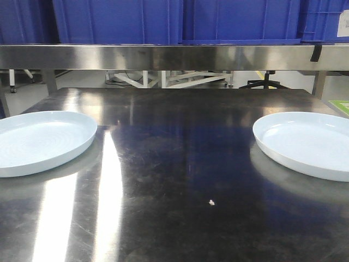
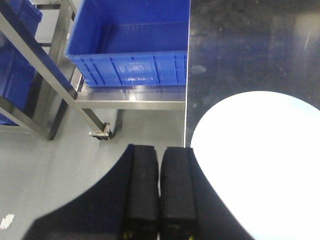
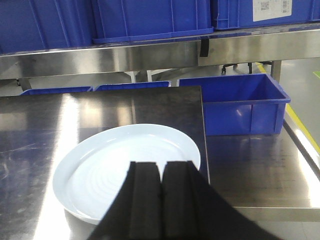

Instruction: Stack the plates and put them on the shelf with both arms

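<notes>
Jaws pressed together, empty: left gripper beside left plate, right gripper near right plate.

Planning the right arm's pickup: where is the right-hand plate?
In the front view the right plate lies flat by the table's right edge, opposite the left plate, just ahead of the right gripper.

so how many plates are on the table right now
2. The left plate sits at the left edge of the table, and the right plate at its right edge, well apart and not stacked. Both are cut off by the front view, so more beyond it cannot be ruled out.
</notes>
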`<state>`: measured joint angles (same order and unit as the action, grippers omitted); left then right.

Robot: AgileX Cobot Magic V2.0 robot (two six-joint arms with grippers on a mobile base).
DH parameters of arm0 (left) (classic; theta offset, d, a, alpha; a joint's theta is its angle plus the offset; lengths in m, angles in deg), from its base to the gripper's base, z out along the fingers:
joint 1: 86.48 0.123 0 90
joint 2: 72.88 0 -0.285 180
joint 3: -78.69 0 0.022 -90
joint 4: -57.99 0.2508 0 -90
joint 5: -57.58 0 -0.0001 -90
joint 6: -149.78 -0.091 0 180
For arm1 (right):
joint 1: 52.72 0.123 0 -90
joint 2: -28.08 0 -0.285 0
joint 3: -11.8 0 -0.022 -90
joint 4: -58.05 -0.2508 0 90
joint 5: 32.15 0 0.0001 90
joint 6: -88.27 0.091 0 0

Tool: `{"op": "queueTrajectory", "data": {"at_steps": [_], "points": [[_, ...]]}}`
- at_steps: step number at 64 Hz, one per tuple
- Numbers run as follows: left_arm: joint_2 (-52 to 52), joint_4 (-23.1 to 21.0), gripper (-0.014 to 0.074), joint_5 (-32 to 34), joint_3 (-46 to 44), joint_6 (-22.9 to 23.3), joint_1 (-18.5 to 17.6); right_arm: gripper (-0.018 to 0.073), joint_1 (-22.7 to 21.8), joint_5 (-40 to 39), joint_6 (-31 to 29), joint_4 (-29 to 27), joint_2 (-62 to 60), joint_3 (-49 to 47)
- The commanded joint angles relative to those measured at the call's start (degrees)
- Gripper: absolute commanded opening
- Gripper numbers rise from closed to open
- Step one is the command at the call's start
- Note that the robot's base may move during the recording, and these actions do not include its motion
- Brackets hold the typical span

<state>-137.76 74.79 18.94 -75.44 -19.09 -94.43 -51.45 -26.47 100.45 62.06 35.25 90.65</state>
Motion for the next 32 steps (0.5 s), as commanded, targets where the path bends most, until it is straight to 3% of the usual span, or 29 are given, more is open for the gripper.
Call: {"op": "queueTrajectory", "data": {"at_steps": [1,16,32], "points": [[0.30,0.06,0.0090,2.35,-2.26,0.00,-0.42,0.0056,-0.21,-5.05,-0.66,-0.04,-1.06,0.07],[-0.87,2.10,0.0090,6.12,-2.26,0.00,-0.42,0.0056,-0.21,-5.05,-0.66,-0.04,-1.06,0.07],[-0.87,1.95,0.0090,5.59,-2.40,0.00,-0.42,0.0056,-0.21,-5.05,-0.66,-0.04,-1.06,0.07]]}}
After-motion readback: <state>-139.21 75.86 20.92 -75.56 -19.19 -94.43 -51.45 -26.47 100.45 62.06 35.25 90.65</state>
